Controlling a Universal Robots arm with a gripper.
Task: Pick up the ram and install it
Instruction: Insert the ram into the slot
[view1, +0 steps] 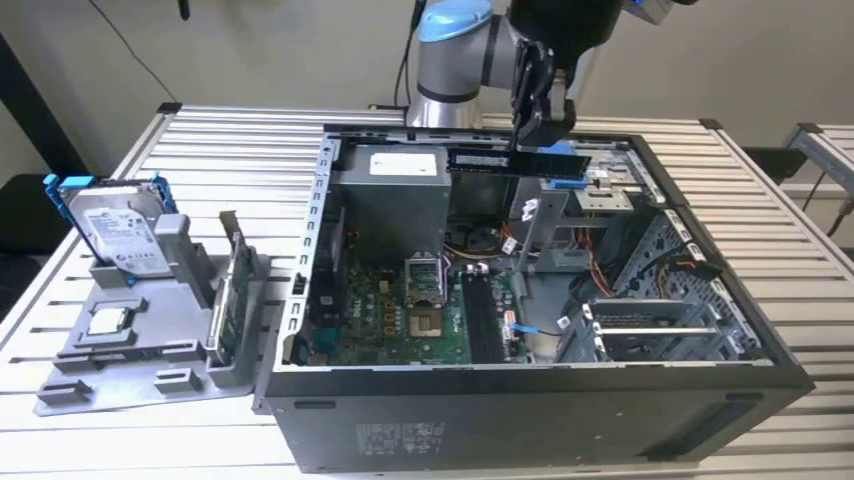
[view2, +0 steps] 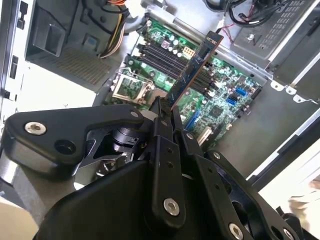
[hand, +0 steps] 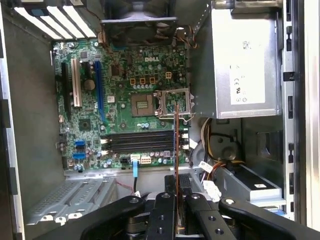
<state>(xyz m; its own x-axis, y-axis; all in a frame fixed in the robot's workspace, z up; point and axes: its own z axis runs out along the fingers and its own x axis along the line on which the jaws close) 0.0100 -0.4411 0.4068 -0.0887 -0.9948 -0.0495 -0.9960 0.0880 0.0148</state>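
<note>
The ram (view1: 487, 160) was held pinched on edge by the gripper (view1: 541, 143), high over the open computer case (view1: 534, 400) and crosswise to the memory slots (hand: 140, 142), judged kept clear of the walls and not yet seated.

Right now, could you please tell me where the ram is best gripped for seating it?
Probably pinch the ram across its two flat faces at the top long edge, from above. It is a thin, flat stick, so the faces give the claw broad contact and the lower edge is left free for a memory slot, much as it hangs now.
</note>
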